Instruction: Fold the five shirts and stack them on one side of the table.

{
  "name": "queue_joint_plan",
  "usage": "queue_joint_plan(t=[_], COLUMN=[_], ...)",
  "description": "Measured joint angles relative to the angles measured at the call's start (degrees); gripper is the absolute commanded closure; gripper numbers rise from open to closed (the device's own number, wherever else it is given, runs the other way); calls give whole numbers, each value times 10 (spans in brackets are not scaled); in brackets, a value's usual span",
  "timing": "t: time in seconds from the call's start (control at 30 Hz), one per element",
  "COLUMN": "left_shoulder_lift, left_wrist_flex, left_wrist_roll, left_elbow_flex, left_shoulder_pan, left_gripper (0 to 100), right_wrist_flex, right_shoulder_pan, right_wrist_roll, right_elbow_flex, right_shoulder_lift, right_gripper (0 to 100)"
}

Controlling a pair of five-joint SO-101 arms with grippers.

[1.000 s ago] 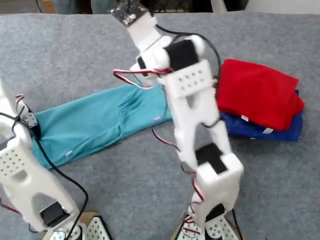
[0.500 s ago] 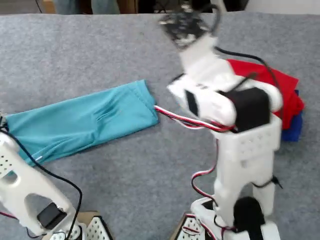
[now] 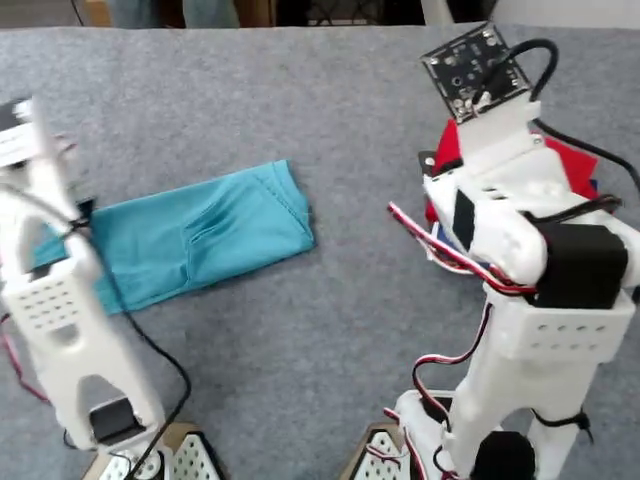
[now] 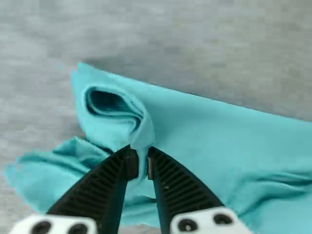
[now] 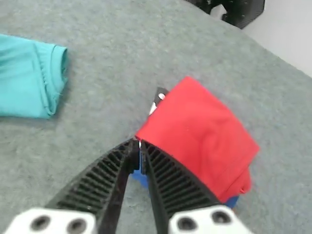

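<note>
Shirts lay on the table [image 3: 300,100]: we judged the teal shirt [image 3: 200,240], left of centre, part-folded, and the red shirt [image 5: 200,131] on the blue shirt [image 5: 234,200], at right, finished. The left gripper [image 4: 139,161] pinched a teal fold; the right gripper [image 5: 140,146], jaws pressed together and empty, hung by the stack.

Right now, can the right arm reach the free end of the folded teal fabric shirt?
Probably yes: only bare grey table lies between the right gripper and the teal fabric shirt.

Teal shirt [image 3: 200,245] on grey table [image 3: 330,110] — red shirt [image 3: 446,150] well apart
</note>
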Motion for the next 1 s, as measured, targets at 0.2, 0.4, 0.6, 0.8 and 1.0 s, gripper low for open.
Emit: queue_joint_plan(t=[0.2, 0.4, 0.6, 0.8, 1.0], left_shoulder_lift=[-21, -21, -21, -21, -21], left_wrist_flex=[0, 0, -40, -91, -94], left_wrist_roll=[75, 114, 160, 180, 180], left_elbow_flex=[0, 0, 0, 0, 0], left_shoulder_pan=[157, 273, 340, 357, 378], left_gripper=[971, 971, 971, 970, 723], right_wrist_flex=[-27, -29, -32, -32, -32], right_shoulder_pan=[58, 123, 140, 140, 140], right_wrist_roll=[-30, -33, -33, -33, -33], right_elbow_flex=[1, 41, 89, 93, 93], right_shoulder_lift=[0, 0, 0, 0, 0], right_gripper=[983, 983, 983, 983, 983])
